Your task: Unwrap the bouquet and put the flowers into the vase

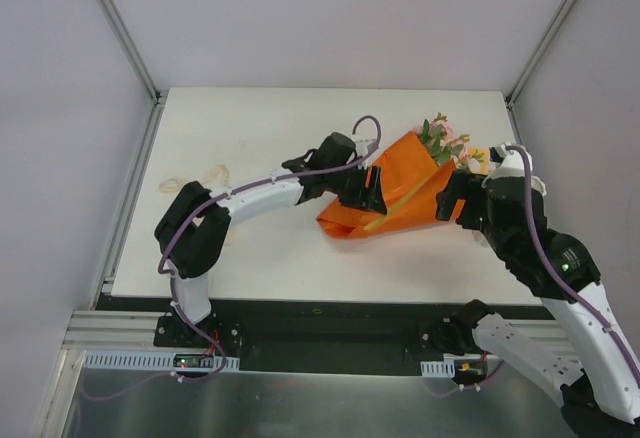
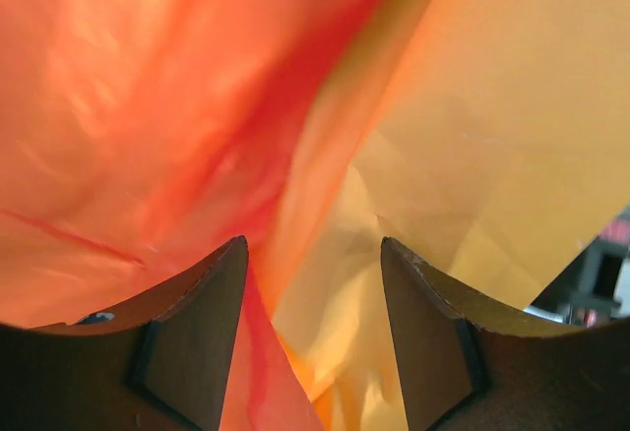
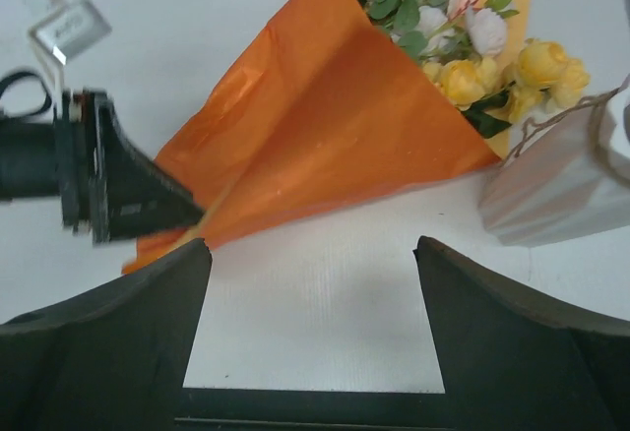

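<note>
The bouquet [image 1: 408, 180] lies flat on the right half of the table [image 1: 250, 123]. Its long axis runs diagonally: the pointed tail of the orange paper sheet [image 3: 325, 126] aims toward the near left, and the flowers [image 1: 446, 142] fan out toward the far right corner. In the right wrist view the yellow and pink heads spill from the wide mouth of the wrap, just beside the vase [image 3: 556, 183], a white shape partly hidden behind the right arm in the top view. The left gripper [image 2: 313, 254] is at the tail half of the cone, its jaws apart with a fold of the paper running up between them, not visibly pinched. The right gripper [image 3: 310, 254] hangs over bare table on the near side of the bouquet, jaws wide apart and nothing between them. The flower end sits near the table's right edge, with little room there. The left half and the far strip of the table lie open, apart from a cream ribbon [image 1: 195, 180] near the left edge, well apart from the wrap.
</note>
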You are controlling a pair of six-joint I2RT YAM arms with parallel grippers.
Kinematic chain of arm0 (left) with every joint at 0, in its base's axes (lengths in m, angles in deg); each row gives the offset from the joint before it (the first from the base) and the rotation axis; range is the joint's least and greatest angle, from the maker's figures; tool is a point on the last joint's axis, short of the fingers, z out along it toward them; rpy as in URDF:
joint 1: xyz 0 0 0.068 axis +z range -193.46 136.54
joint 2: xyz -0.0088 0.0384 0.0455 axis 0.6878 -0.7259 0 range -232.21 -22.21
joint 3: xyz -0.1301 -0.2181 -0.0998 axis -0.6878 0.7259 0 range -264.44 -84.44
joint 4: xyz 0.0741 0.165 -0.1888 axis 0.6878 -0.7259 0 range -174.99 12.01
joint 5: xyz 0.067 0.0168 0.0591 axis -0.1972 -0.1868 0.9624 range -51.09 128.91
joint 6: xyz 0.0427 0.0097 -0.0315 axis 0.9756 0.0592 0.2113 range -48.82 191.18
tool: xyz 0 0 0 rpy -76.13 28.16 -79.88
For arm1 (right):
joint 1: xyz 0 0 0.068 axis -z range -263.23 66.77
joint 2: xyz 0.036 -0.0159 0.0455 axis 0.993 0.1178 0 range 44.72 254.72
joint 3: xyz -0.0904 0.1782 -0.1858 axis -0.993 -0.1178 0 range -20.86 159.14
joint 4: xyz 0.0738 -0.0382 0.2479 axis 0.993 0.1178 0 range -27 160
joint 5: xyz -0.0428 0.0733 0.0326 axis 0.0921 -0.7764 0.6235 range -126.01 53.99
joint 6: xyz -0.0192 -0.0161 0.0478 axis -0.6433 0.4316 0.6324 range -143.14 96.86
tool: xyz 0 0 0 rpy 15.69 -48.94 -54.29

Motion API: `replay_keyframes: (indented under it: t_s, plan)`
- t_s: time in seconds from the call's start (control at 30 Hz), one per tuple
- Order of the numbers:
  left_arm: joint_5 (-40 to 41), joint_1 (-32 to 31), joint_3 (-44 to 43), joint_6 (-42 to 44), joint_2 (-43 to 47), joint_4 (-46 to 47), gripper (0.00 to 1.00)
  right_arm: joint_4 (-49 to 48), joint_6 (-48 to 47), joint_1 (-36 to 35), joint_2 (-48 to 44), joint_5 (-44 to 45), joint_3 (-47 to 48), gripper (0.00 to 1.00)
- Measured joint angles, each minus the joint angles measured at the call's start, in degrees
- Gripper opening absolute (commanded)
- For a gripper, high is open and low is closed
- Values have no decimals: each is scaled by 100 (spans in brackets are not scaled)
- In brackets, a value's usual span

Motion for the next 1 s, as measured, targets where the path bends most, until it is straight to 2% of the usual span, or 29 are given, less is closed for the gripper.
replay_keyframes:
  t_s: [0.17,0.3,0.43,0.6,0.83,1.0]
  plan:
    - [-289,-431,1029,-138,468,505,54,44,-162,334,627,46,275,89]
    - [-413,-437,1355,-352,374,702,52,42,-208,520,1082,-138,275,88]
    - [-389,-435,1381,-400,81,844,52,-61,-179,660,1429,-348,94,86]
    - [-170,-369,1360,-522,-326,918,51,-374,-7,940,1893,-706,-586,83]
    - [-96,63,1169,-767,-625,944,52,-1176,109,1143,3252,-1054,-796,82]
    - [-98,289,802,-758,-822,944,52,-1816,98,1145,4100,-1191,-833,85]
